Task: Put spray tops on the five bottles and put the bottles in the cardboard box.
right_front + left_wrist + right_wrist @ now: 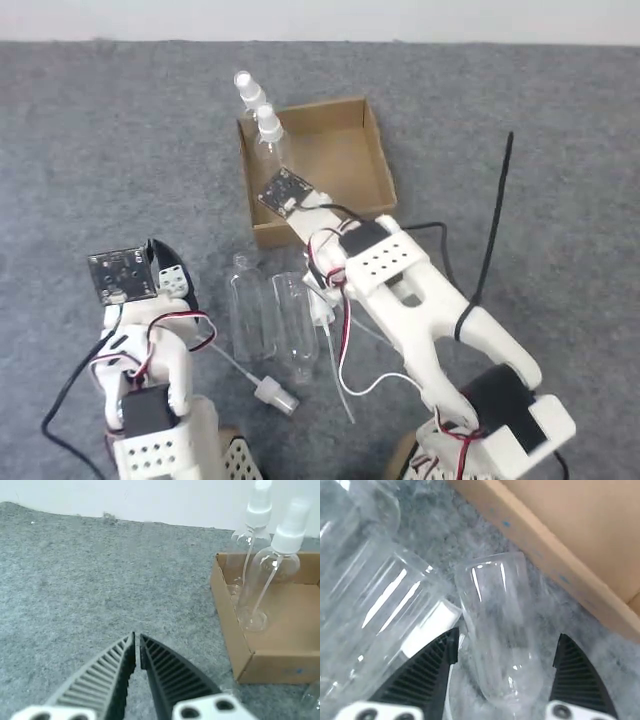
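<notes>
Bottles [250, 312] of clear, see-through plastic, cylindrical with rounded shoulders. Two topped and upright at the far left corner of the cardboard box [345, 160]. Nearer capped bottle [265, 577] on the box floor against the left wall. Farther capped bottle [248, 542] right behind it at the very corner, inside or just outside hard to tell. White spray tops [291, 526] on both, with thin dip tubes showing through the walls down toward the bases. Box shallow, brown and open-topped, on grey carpet [100, 150].

Uncapped bottles [295, 330] lying on the carpet just in front of the box's near wall, side by side and close together, between the two arms. Beside them the straddled bottle [497, 630], also lying down, one rounded end toward the box wall.

Loose spray top [276, 393], white, on the carpet nearer the arm bases, its long dip tube stretched out toward the left arm.

Right gripper [507, 637] low over the straddled bottle, black ribbed fingers [427, 670] spread wide to either side of it, not clamped; contact with the plastic unclear. Left gripper [137, 641] above bare carpet to the left of the box, well apart from every bottle, fingers drawn together to a thin slit, holding nothing.
</notes>
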{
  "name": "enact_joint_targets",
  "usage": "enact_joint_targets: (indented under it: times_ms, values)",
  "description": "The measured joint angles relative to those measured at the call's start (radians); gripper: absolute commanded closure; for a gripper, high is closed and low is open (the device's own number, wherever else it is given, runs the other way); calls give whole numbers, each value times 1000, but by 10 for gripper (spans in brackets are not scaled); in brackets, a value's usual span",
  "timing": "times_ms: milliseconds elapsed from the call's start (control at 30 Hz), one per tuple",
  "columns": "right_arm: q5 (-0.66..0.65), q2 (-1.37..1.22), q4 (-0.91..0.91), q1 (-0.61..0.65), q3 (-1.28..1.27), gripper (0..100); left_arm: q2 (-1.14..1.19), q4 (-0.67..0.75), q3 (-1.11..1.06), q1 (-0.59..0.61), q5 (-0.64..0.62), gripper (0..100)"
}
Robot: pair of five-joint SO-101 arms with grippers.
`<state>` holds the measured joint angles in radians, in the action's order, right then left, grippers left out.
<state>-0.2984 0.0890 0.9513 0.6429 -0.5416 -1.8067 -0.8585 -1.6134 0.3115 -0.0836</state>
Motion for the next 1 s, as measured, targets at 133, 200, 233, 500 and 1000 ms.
enact_joint_targets:
  times_ms: [133, 200, 233, 500, 1000]
  values:
    - [0, 0, -48, 0, -28, 745, 0, 0, -2, 0, 0, 987]
    - [-3, 0, -55, 0, -28, 745, 0, 0, -2, 0, 0, 987]
    - [-3, 0, -58, 0, -28, 745, 0, 0, -2, 0, 0, 987]
    - [-5, -126, -57, 2, -17, 835, 0, 0, -2, 0, 0, 987]
    - [-5, 31, -40, -5, -29, 992, 0, 0, -2, 0, 0, 987]
